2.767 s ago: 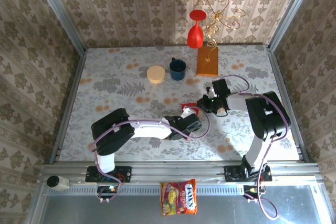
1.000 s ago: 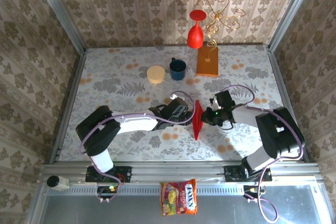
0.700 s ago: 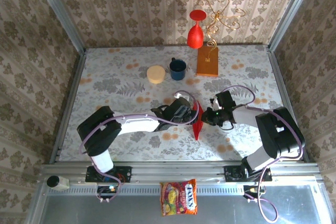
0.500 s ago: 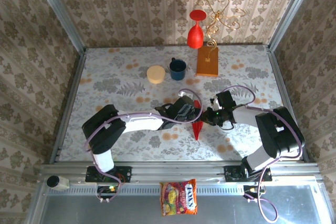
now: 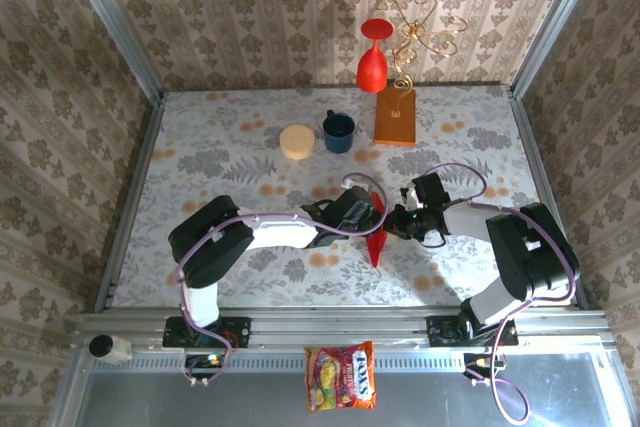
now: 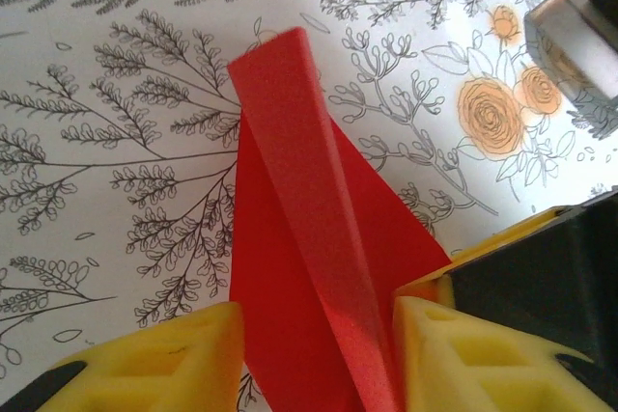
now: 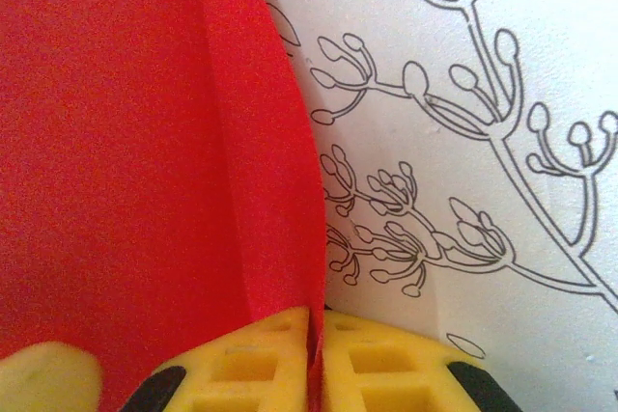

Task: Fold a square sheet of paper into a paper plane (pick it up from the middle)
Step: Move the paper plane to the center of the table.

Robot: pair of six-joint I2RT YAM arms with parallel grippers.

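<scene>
The right gripper [image 7: 311, 323] is closed tight, its 2 yellow fingers [image 7: 253, 356] pressed together with the upturned edge of the red paper [image 6: 290, 171] pinched between them. From that pinch the sheet spreads away to the gripper's left, with 1 long crease rising straight ahead of the fingertips.

The left gripper [image 6: 319, 325] is partly open. Its 2 yellow pads [image 6: 154, 364] stand apart on either side of the paper, and a raised fold runs up the gap between them, closer to the right-hand pad. Whether the pads press on the sheet I cannot tell. Ahead of these fingertips the paper narrows to a blunt end lying on the flower-printed table [image 5: 220, 167].

From above, the 2 grippers face each other across the paper, which is a narrow pointed strip directly between them, its tip pointing back toward the arm bases.

Farther out, beyond the left gripper, a dark blue mug [image 5: 338, 132] stands just beside a round beige disc [image 5: 296, 141]. Beyond the right gripper sits an orange-brown block [image 5: 395, 117]. Past the block, against the back wall, are a red goblet-shaped vase [image 5: 372, 59] and a gold wire ornament [image 5: 425, 37]. Behind both grippers, past the arm bases, lies a bag of sweets [image 5: 342, 375].
</scene>
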